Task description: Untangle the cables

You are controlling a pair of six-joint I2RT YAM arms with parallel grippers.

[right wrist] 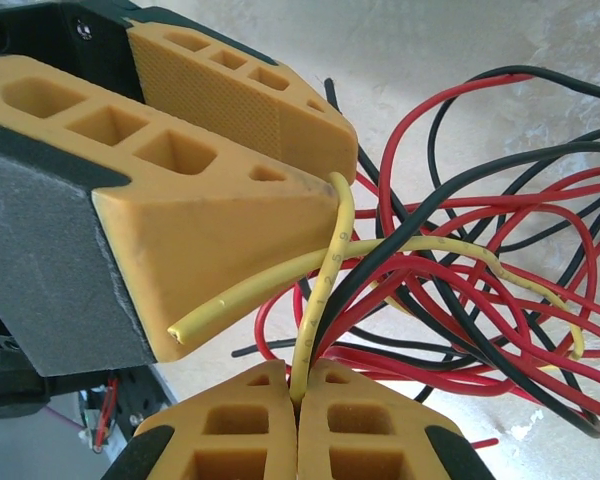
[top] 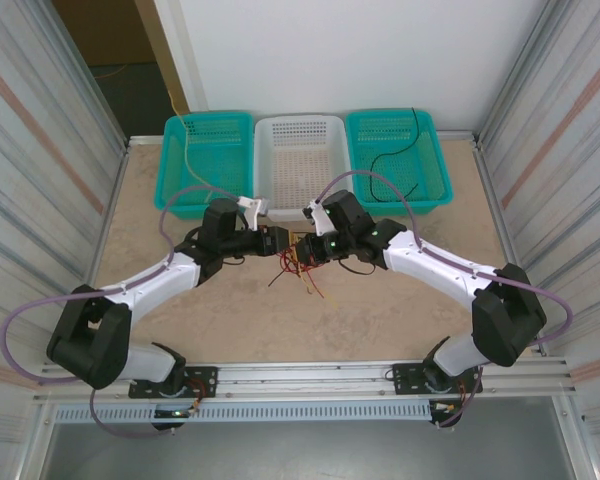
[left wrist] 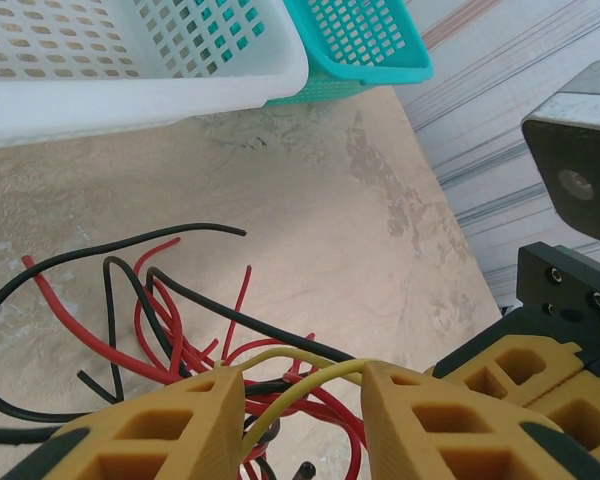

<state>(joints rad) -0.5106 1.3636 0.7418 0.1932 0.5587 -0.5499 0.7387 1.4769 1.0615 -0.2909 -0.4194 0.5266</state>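
**A:** What takes up the most room?

**B:** The bench, a mottled beige top. The left arm and right arm reach in from its near edge and meet around the middle.

**A:** And along the far edge?

**B:** Three baskets side by side, with the white basket in the centre. The left teal basket has a pale cable in it. The right teal basket has a black cable in it.

**A:** How do the claws stand?

**B:** They face each other, tips close together. The left claw is spread, with a clear gap between its fingers. The right claw is pressed together.

**A:** Pinching anything?

**B:** Yes, the yellow cable. It runs straight into the seam between the fingers.

**A:** Where's the tangle?

**B:** The cables sit in a knot, mostly red and black, between and just under the two claws. That is on the near side of the white basket, and loops trail out over the bench.

**A:** Does the yellow cable reach the left claw?

**B:** It crosses the gap between the spread fingers, and I can't tell whether it touches them
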